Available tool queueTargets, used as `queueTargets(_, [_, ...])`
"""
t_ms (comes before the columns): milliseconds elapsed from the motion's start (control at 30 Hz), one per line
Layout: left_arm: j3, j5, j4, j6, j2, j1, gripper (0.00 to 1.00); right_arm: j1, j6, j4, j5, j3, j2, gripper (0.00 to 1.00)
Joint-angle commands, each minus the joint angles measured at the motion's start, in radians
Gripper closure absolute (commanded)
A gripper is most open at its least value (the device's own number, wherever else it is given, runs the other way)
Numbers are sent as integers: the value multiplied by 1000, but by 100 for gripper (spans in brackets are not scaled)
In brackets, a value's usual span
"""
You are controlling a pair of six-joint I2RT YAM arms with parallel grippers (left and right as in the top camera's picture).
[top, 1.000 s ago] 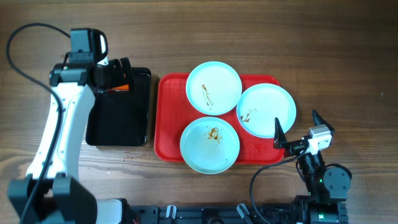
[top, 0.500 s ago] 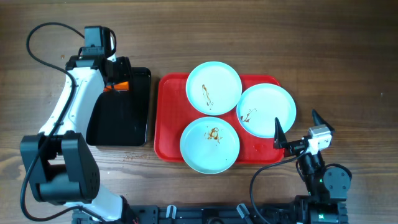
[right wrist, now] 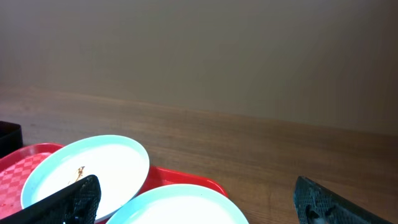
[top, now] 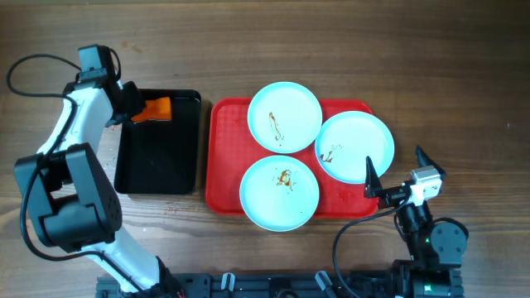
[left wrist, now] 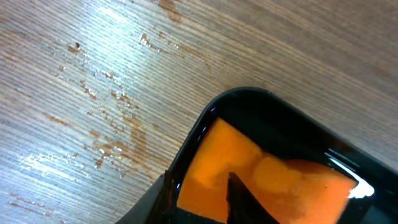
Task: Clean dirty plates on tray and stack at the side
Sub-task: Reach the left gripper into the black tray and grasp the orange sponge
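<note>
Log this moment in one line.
left jaws: at sponge in black tray | right jaws: open, empty | plates: three dirty, on red tray

**Wooden table carries two trays**

A dark brown wooden table [top: 248, 41] with clear grain bears everything. A large flat red plastic rectangular tray [top: 222, 178] with rounded corners lies on it, its right edge near the right pincer [top: 393, 156]. A smaller black plastic rectangular tray [top: 157, 165] lies with its far corner under the left pincer [top: 137, 110]. A narrow strip of bare wood separates the two trays. Brown, wet smears mark the wood just beyond the left pincer.
</note>
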Motion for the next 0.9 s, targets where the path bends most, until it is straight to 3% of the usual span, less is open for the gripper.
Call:
queueTargets(0, [16, 58, 9, -10, 16, -8, 46, 3, 6, 3, -12, -1, -3, 0])
queueTargets(100, [16, 76, 10, -62, 16, -28, 41, 3, 6, 3, -12, -1, -3, 0])
queueTargets(200, [16, 90, 5, -105, 17, -49, 47, 3, 6, 3, -12, -1, -3, 0])
queueTargets(300, [16, 119, 2, -175, 40, -48, 46, 3, 6, 3, -12, -1, -3, 0])
queueTargets(400, [16, 165, -10, -193, 97, -50, 59, 3, 6, 3, -12, -1, -3, 0])
queueTargets(533, [16, 172, -13, -192, 116, -54, 95, 3, 6, 3, -12, -1, -3, 0])
queueTargets(867, [16, 171, -52, -185, 79, -110, 96, 3, 6, 3, -12, -1, -3, 0])
